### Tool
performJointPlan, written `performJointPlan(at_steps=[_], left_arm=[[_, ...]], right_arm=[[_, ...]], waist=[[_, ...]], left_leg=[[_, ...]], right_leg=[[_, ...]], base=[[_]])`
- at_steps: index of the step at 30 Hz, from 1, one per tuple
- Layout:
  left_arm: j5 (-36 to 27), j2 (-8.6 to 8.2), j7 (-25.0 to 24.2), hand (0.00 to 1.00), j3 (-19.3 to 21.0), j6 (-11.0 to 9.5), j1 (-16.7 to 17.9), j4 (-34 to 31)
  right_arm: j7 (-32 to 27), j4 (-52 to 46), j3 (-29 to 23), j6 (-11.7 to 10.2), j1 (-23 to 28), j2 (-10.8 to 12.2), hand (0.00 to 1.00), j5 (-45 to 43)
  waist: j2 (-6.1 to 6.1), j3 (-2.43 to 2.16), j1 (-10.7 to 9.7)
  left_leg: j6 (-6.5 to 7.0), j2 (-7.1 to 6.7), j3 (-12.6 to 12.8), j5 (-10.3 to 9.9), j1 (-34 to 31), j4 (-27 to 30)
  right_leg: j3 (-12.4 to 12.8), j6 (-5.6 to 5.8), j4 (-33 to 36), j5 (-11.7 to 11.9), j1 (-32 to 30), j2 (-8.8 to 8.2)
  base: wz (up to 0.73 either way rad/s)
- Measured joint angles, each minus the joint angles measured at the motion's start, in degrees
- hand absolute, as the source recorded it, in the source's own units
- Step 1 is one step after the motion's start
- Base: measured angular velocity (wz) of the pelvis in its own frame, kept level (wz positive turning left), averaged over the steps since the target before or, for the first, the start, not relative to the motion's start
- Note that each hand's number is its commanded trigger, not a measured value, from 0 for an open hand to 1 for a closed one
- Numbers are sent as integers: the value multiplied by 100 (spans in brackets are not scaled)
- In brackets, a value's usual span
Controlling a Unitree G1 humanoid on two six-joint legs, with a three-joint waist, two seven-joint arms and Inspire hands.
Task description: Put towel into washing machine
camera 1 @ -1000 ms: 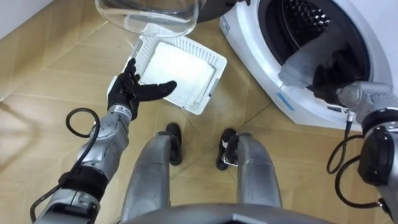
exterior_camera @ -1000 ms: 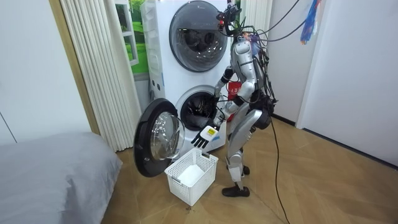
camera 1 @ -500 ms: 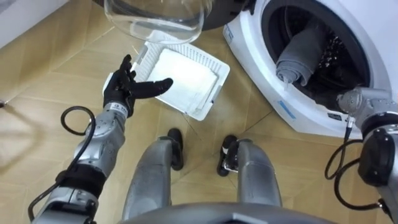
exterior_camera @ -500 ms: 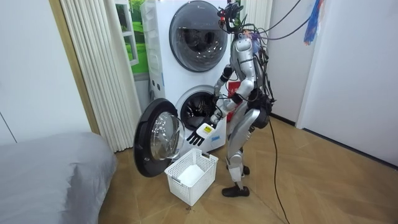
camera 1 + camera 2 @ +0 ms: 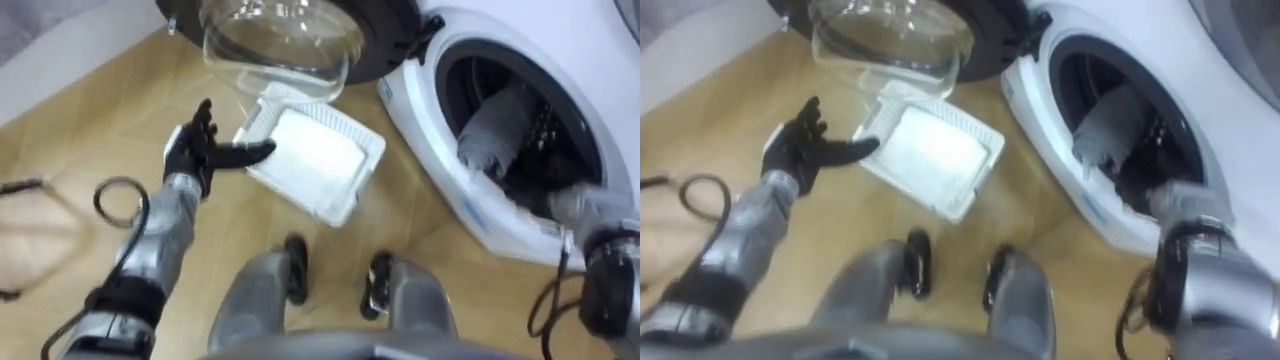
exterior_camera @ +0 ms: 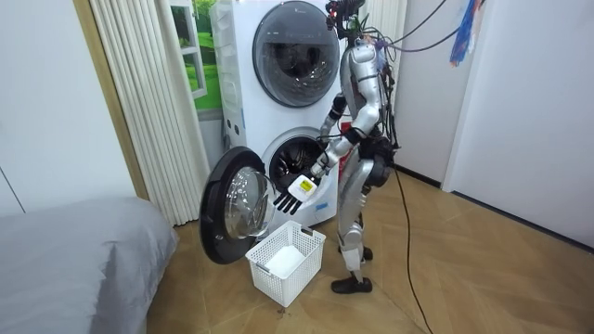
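A rolled grey towel [image 5: 493,131] lies inside the drum of the lower washing machine [image 5: 440,150], leaning on the left of the opening; no hand touches it. My left hand [image 5: 197,150] is open with straight fingers, held in the air beside the white basket [image 5: 312,207], over the floor. My right forearm [image 5: 588,206] ends at the drum's lower rim, and its hand is too blurred to make out. In the room view I stand facing the lower washing machine [image 6: 295,158], left hand [image 6: 295,190] stretched out above the basket [image 6: 286,264].
The round door [image 5: 285,40] with its glass bowl hangs open to the left, above the basket. A second machine [image 6: 297,42] is stacked on top. A grey bed [image 6: 74,250] and a curtain [image 6: 153,102] stand at the room view's left. Wooden floor lies around my feet.
One second ago my right hand was on the towel at the drum's mouth; the towel now lies in the drum alone. My view has lifted, and my body stands straighter.
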Motion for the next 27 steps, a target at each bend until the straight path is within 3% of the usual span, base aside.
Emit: performJointPlan(at_steps=[2,6,7,9,10,14,19,21,25,27], left_arm=[[245,-3,-90,0,119,0,263,156],[1009,1,7,0,319,-36,708,474],[1108,2,25,0,353,-38,742,587],[1338,-2,66,0,608,-37,1029,749],[1343,-1,92,0,632,-37,1089,769],[1681,-18,247,0,743,-188,1289,1266],[1728,-76,445,0,836,-302,1284,2046],[1735,-99,571,0,833,-337,1268,2300],[1764,-103,703,0,884,-428,1315,2571],[1767,-126,714,0,1073,-461,1385,2628]], right_arm=[[281,-67,5,1,406,97,0,-51],[855,-131,10,-4,1043,355,0,-443],[956,-130,14,-4,1166,416,0,-576],[1335,-135,92,-6,1632,645,0,-1205],[1412,-135,178,-6,1721,652,0,-1298],[1825,-60,549,-251,2185,773,0,-2627],[1961,91,800,-325,2472,945,0,-4367],[2011,135,1161,-354,2520,1014,0,-5119],[2136,244,1426,-380,2536,1050,0,-5795],[2190,242,1433,-503,2526,1121,0,-6164]], waist=[[-22,-60,-20],[-113,-98,-66],[-136,-125,-66],[-287,-227,-99],[-302,-236,-100],[-307,-241,-184],[-286,-205,-196],[-273,-187,-209],[-247,-157,-166],[-212,-139,-168]], left_leg=[[-31,-50,-2,54,422,-377],[-49,-63,1,67,1032,-785],[-52,-58,-3,69,1139,-848],[-59,-53,-13,72,1542,-1020],[-59,-46,-24,72,1612,-1039],[-60,-42,-73,72,2068,-1297],[-65,-35,-80,69,2496,-1573],[-81,-36,-81,60,2509,-1574],[-83,-30,1,58,2726,-1658],[-162,-2,93,11,2826,-1701]], right_leg=[[-3,35,-325,36,405,33],[-53,105,-764,94,1026,95],[-65,108,-867,117,1147,121],[-68,121,-1357,195,1640,205],[-69,121,-1447,228,1742,227],[-29,113,-1795,337,2226,302],[30,109,-1964,346,2538,342],[63,109,-1995,346,2567,345],[213,109,-2020,346,2665,359],[230,110,-2087,346,2755,389]], base=[[0],[-1],[-4],[-9],[-9],[-9],[-16],[-17],[-18],[-10]])
